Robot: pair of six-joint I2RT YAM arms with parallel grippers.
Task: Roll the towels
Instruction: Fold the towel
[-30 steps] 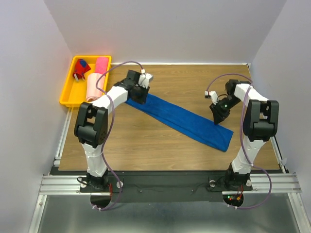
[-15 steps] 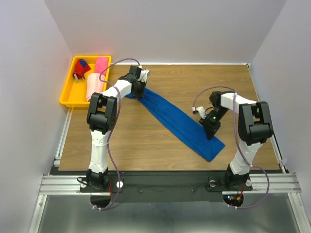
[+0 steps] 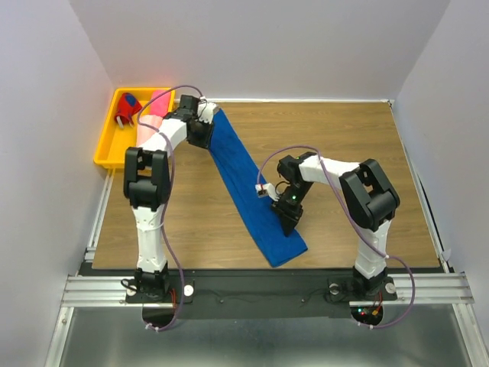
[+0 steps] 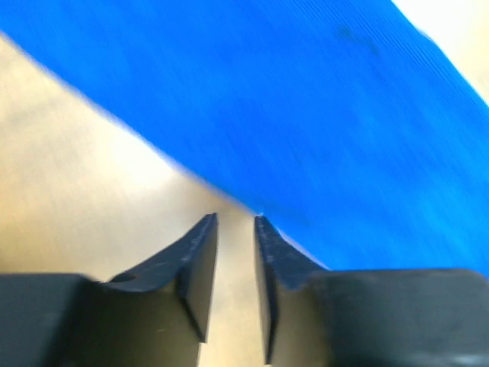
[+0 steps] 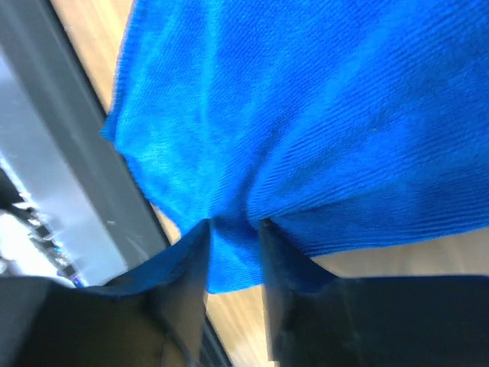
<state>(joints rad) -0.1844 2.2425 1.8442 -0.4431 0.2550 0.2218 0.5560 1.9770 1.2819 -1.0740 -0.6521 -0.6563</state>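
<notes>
The royal blue towel (image 3: 237, 168) lies flat as a long strip from near the tray down to the table's front. My left gripper (image 3: 202, 134) is at its far left edge. In the left wrist view my jaws (image 4: 237, 218) are almost closed, with the tips at the towel's (image 4: 321, 115) edge. My right gripper (image 3: 291, 222) is opening around a fold at the towel's near end (image 5: 306, 115), seen between the fingers (image 5: 233, 223). The hot pink towel (image 3: 159, 103) and the pale pink towel (image 3: 147, 134) lie rolled in the tray.
The yellow tray (image 3: 105, 149) stands at the far left and also holds a red and blue object (image 3: 126, 112). The metal rail (image 5: 53, 168) at the table's front edge lies close to the towel's near end. White walls enclose the table.
Both grippers swung the blue towel from a shallow diagonal to a steep one. Its near end moved left and toward the front. Its far end moved up toward the tray.
</notes>
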